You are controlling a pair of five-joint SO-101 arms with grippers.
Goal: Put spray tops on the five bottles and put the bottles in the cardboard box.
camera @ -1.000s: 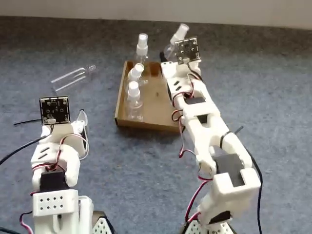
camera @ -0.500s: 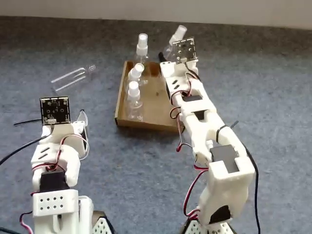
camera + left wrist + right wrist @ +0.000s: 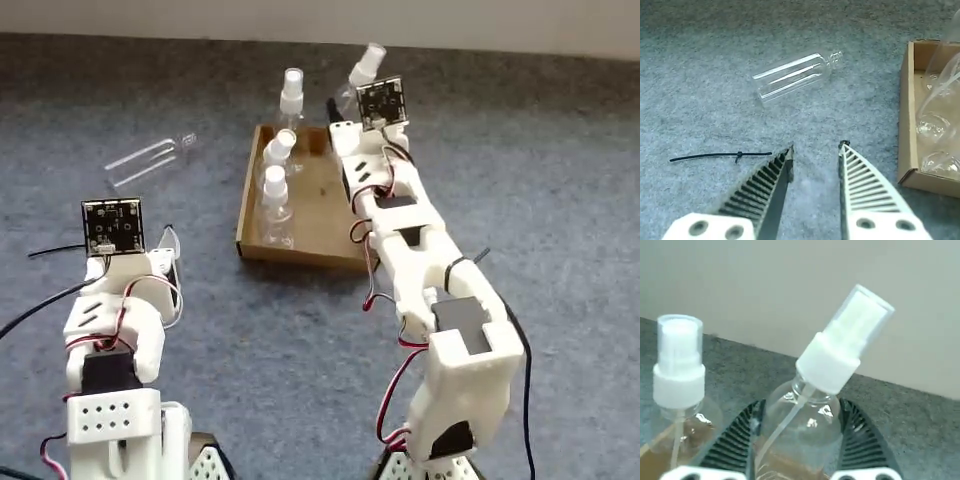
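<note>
My right gripper (image 3: pixel 801 409) is shut on a clear bottle (image 3: pixel 797 432) with a white spray top (image 3: pixel 840 352), held tilted above the far right corner of the cardboard box (image 3: pixel 320 215). The same held bottle (image 3: pixel 362 72) sticks out past the right arm's wrist. Two topped bottles (image 3: pixel 276 190) stand in the box's left side. Another topped bottle (image 3: pixel 292 97) stands at the box's far edge. A bottle without a top (image 3: pixel 795 77) lies on the carpet ahead of my open left gripper (image 3: pixel 816 148), well apart from it.
A black zip tie (image 3: pixel 720 156) lies on the carpet beside the left gripper. The box's near left corner (image 3: pixel 910 107) is off to the side of that gripper. A pale wall runs along the carpet's far edge.
The right arm has shifted and its wrist has turned slightly, bringing the held bottle a little farther. The left arm has not moved.
</note>
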